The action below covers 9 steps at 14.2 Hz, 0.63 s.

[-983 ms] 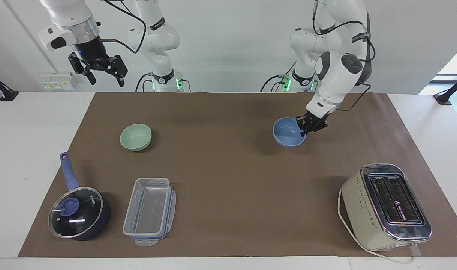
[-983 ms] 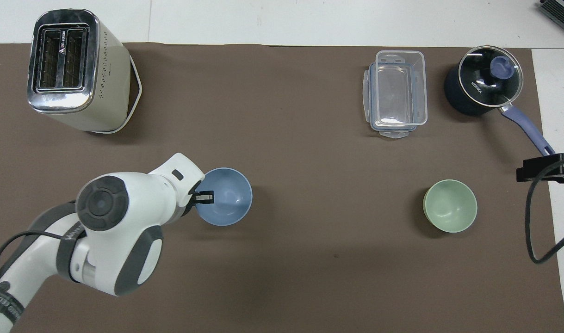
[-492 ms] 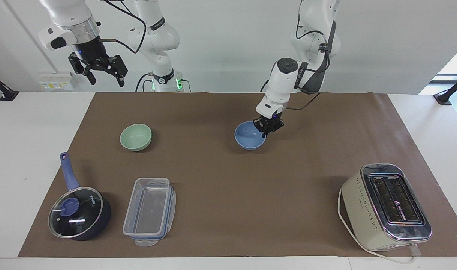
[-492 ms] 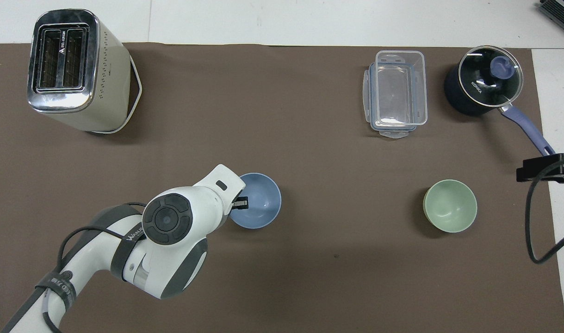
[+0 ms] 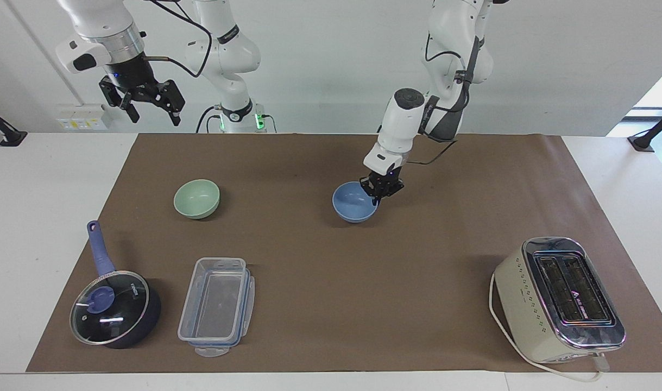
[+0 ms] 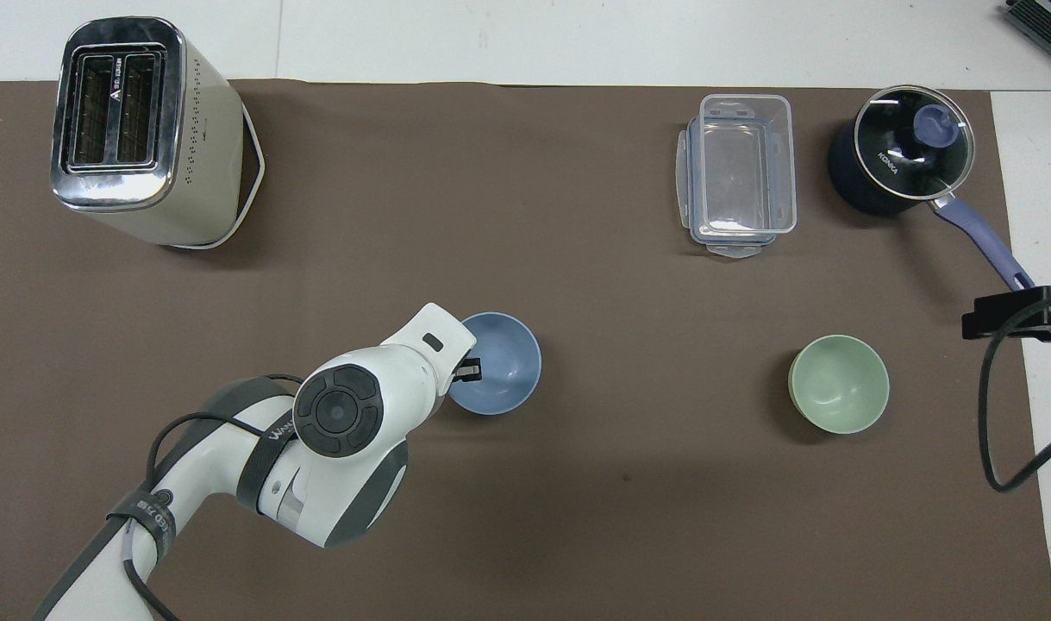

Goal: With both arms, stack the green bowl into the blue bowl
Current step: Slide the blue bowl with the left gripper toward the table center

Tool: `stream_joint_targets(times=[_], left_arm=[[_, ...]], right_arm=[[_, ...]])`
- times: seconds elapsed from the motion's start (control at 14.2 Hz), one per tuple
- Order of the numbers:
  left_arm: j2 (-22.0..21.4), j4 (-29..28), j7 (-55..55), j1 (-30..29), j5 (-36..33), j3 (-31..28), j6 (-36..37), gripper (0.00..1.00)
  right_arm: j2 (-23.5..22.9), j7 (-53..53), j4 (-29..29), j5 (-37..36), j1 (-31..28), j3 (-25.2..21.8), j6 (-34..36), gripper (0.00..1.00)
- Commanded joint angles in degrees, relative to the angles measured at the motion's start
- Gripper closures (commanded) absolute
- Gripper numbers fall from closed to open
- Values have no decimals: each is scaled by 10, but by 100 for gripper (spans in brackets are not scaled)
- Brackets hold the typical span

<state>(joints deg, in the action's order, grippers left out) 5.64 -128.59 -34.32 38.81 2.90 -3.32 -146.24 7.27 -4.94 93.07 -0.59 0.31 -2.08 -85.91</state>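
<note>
The blue bowl (image 5: 352, 203) (image 6: 503, 362) is upright near the middle of the brown mat. My left gripper (image 5: 381, 191) (image 6: 472, 371) is shut on the part of its rim that faces the left arm's end. I cannot tell whether the bowl rests on the mat or hangs just above it. The green bowl (image 5: 196, 198) (image 6: 838, 384) stands alone on the mat toward the right arm's end, upright and empty. My right gripper (image 5: 155, 117) (image 6: 1012, 312) waits open, high over the table's edge at that end, holding nothing.
A cream toaster (image 5: 561, 298) (image 6: 133, 129) with its cord stands farther from the robots at the left arm's end. A clear plastic container (image 5: 216, 307) (image 6: 741, 172) and a dark blue lidded saucepan (image 5: 113, 309) (image 6: 900, 159) lie farther out than the green bowl.
My left arm has carried the blue bowl from the left arm's end toward the middle of the mat, closer to the green bowl. The right arm has not moved.
</note>
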Motion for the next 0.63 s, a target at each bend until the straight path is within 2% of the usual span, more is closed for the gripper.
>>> stream_joint_targets(times=[0.0, 0.14, 0.21, 0.35, 0.49, 0.56], left_arm=[[21, 6, -17, 11, -15, -8, -19, 100], [25, 7, -19, 12, -10, -8, -19, 100], [25, 8, -21, 12, -9, -8, -18, 84], [28, 18, -22, 11, -9, -9, -13, 37], [27, 25, -15, 9, -9, -9, -2, 4], [22, 28, -15, 8, -10, -10, 8, 0]], right_arm=[[6, 13, 6, 2, -7, 1, -2, 0], [6, 16, 5, -2, -19, 0, -7, 0], [6, 28, 8, -2, -23, 1, -17, 0], [3, 72, 16, -4, -17, 1, -46, 0], [-5, 80, 25, -4, -23, 1, -53, 0], [-8, 80, 33, -3, -25, 1, -59, 0]])
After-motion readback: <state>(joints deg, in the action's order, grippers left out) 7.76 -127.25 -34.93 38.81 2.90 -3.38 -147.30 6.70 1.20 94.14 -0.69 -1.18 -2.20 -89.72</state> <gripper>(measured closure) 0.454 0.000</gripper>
